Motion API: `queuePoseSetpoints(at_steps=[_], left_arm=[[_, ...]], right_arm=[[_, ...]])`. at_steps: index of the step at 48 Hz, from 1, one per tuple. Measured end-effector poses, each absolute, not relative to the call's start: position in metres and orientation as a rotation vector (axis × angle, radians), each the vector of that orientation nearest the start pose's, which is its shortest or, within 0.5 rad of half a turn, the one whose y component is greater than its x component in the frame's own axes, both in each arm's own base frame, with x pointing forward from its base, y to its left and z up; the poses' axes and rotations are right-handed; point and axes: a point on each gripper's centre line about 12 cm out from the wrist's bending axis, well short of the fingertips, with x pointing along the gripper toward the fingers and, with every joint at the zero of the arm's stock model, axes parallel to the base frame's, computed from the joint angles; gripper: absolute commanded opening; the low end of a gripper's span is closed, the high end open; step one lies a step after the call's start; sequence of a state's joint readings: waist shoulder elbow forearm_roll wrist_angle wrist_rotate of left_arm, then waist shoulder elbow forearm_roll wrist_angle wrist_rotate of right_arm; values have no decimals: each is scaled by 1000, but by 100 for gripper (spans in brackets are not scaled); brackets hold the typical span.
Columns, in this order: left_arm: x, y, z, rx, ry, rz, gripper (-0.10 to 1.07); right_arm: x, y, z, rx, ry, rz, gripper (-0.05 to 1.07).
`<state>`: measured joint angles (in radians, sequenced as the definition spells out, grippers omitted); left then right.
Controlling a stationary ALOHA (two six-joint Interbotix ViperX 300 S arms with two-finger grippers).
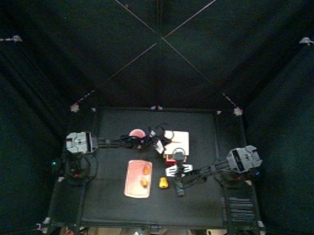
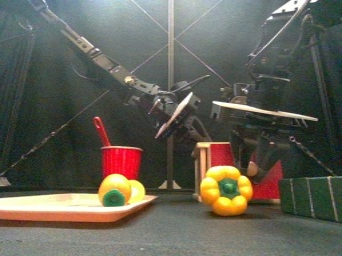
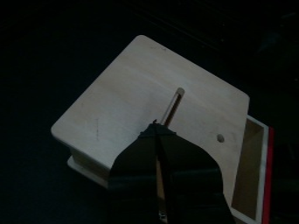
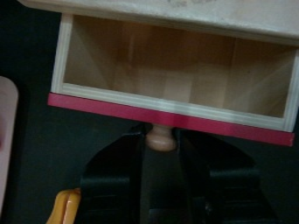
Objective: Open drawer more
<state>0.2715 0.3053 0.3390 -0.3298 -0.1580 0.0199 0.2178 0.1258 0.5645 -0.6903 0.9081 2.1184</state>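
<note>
A small wooden drawer box [image 3: 140, 96] stands at the back middle of the table [image 1: 203, 197]; it also shows in the top view [image 1: 181, 138]. Its drawer [image 4: 176, 74] is pulled partly out, with an empty wooden inside and a red front [image 4: 222, 125]. My right gripper [image 4: 160, 142] is shut on the drawer's small round knob [image 4: 160, 137]. My left gripper [image 3: 159, 144] is shut, and its tips rest on the box's top panel by a dark slot. In the front view the box's red front [image 2: 211, 160] stands behind a pepper.
A red cup [image 2: 120, 160] with a red utensil stands to the left of the box. A pale tray [image 1: 139, 170] holds a yellow pepper [image 2: 118, 190]. A second yellow pepper [image 2: 227, 190] lies near the drawer front. A green box [image 2: 314, 195] sits at the right edge.
</note>
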Motion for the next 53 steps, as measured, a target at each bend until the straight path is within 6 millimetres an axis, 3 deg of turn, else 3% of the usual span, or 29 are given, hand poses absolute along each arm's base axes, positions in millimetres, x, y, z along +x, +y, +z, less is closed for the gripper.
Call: queuePoseSetpoints(at_steps=[53], left_arm=[[471, 137, 159, -352, 442, 389, 27]], right_arm=[[340, 65, 124, 853, 828, -1086, 56]])
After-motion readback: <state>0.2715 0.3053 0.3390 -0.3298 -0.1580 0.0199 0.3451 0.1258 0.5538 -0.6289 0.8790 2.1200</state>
